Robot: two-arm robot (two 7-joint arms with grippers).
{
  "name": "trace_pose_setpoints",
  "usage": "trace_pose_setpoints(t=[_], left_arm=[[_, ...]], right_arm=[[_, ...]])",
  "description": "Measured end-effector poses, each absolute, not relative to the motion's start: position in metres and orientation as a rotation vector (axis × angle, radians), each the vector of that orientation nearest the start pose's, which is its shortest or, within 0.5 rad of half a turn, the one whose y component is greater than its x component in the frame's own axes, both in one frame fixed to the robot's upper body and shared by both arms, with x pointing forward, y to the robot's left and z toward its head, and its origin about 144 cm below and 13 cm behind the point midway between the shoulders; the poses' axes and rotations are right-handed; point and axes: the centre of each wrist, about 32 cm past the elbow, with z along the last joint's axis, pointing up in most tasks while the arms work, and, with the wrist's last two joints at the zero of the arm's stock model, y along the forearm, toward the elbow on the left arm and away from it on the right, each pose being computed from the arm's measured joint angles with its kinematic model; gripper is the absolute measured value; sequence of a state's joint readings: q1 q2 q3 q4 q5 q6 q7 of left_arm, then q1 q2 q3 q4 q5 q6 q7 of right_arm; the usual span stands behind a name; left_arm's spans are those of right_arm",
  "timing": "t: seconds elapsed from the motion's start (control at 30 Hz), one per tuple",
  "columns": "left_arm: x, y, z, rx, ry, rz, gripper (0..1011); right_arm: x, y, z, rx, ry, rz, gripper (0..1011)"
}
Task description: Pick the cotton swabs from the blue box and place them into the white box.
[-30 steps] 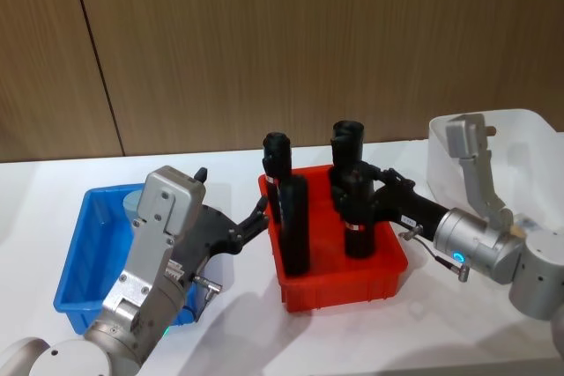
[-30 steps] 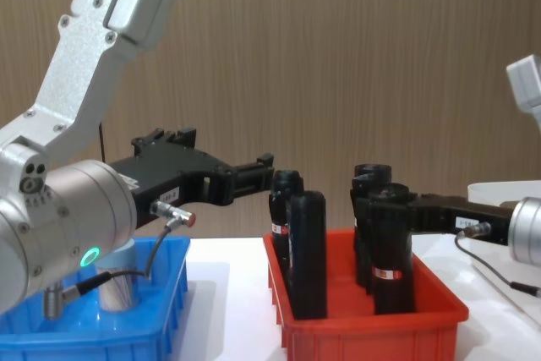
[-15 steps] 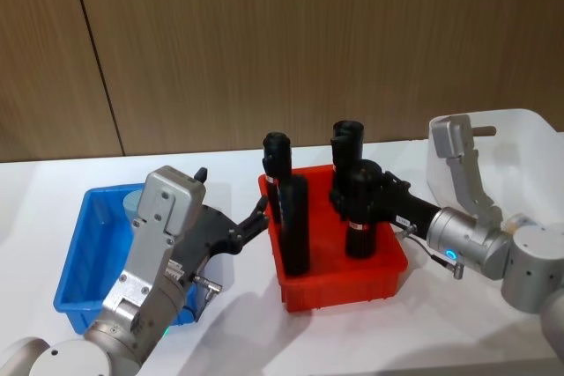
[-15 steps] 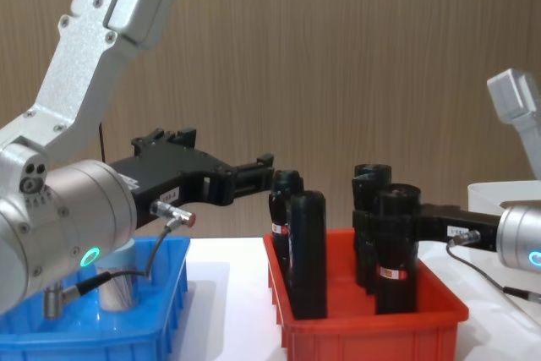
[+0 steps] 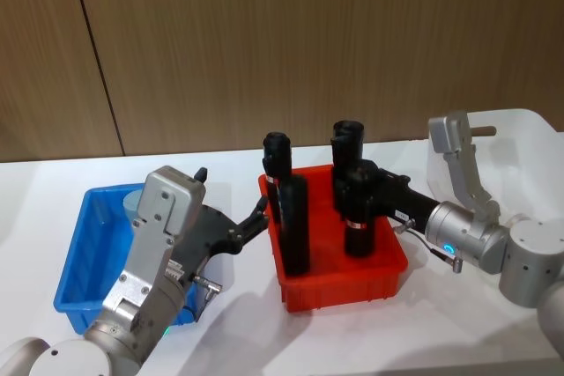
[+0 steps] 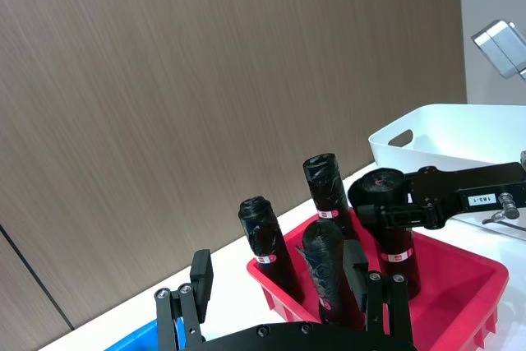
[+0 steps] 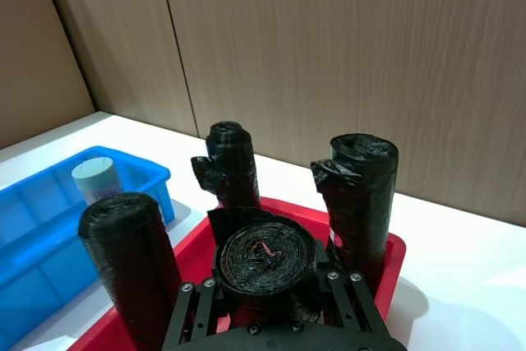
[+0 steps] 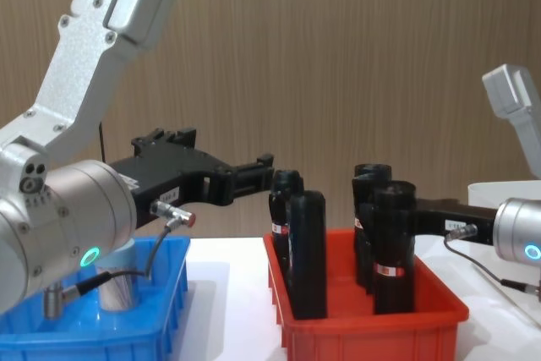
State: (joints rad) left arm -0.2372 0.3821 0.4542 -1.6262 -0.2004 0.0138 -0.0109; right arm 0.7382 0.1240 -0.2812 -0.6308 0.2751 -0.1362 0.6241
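You're looking at a robot test bench in a lab or demo room: a plain white surface point(image 5: 238, 323) against a brown wood-panel wall point(image 5: 264, 41), with sorting bins laid out, a blue box point(image 5: 84, 261) and a red tray point(image 5: 344, 283).

The right gripper point(image 6: 374, 203) bears a small white sticker (seemingly "183.1").

Four upright rolls of black plastic bags in a red tray point(image 5: 344, 284) on a white table point(image 5: 264, 341), wood-panelled wall point(image 5: 264, 41) behind.
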Motion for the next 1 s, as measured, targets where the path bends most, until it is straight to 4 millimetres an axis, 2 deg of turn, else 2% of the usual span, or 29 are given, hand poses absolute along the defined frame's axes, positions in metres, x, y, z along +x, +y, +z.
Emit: trace_pose_setpoints(t=[0.23, 0.5, 0.83, 1.0], left_arm=[[0.492, 0.198, 1.204, 0.061, -0.268, 1.124, 1004], [0.492, 0.198, 1.204, 0.061, -0.268, 1.124, 1004], [0.492, 0.198, 1.204, 0.061, -0.268, 1.124, 1004], [0.492, 0.198, 1.204, 0.061, -0.268, 1.124, 1004]], right_arm=[[0.636, -0.242, 1.162, -0.042, 0.061, -0.871, 529], [0.629, -0.242, 1.174, -0.007, 0.043, -0.862, 529], [0.616, -0.244, 1.204, 0.067, 0.002, -0.872, 529], [0.605, -0.247, 1.225, 0.11, -0.032, -0.898, 529]])
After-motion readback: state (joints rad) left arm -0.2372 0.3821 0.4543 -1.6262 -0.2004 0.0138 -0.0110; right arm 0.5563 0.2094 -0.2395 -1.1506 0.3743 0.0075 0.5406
